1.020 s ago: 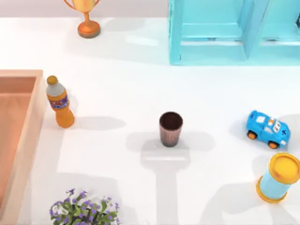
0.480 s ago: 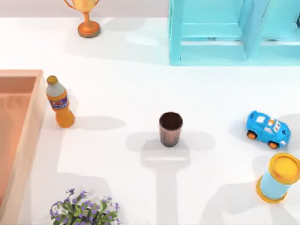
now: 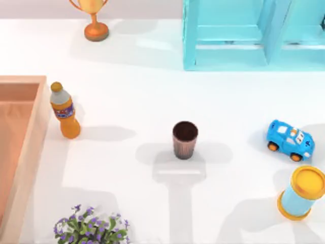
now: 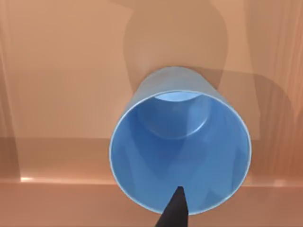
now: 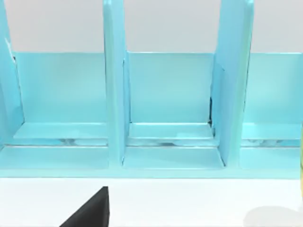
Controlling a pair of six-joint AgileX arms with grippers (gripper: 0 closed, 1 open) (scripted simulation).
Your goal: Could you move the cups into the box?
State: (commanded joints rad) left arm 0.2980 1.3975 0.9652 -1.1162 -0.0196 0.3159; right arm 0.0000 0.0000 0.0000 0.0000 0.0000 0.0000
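Dark brown tapered cup with a ribbed, reddish-brown side [image 3: 185,140]: stands upright on the white table [image 3: 142,96], mouth up, near the table's middle and well apart from every other item. Landmark for all positions below.

- Left of the cup: an orange soft-drink bottle with a yellow cap [image 3: 64,111], upright; just beyond it, the thick wall of the large, shallow, pale peach-tan wooden box [image 3: 31,137] at the table's left edge.
- Right of the cup: a blue toy car [image 3: 290,140]; nearer than the car, a light blue cylinder with yellow-orange lid and base [image 3: 301,192].
- Behind the cup: a turquoise shelf unit [image 3: 238,35] with flat upright dividers; far left of it, a golden trophy [image 3: 94,18].
- In front, leftward: purple flowers with green leaves [image 3: 91,230].

Plain light blue tapered cup [image 4: 180,142]: smooth-walled, seen over the box's wood-grain floor [image 4: 61,71]. One dark fingertip of the left gripper [image 4: 174,213] overlaps its rim; whether it grips cannot be told.

Right gripper [image 5: 90,210]: faces the shelf unit; finger state cannot be told.
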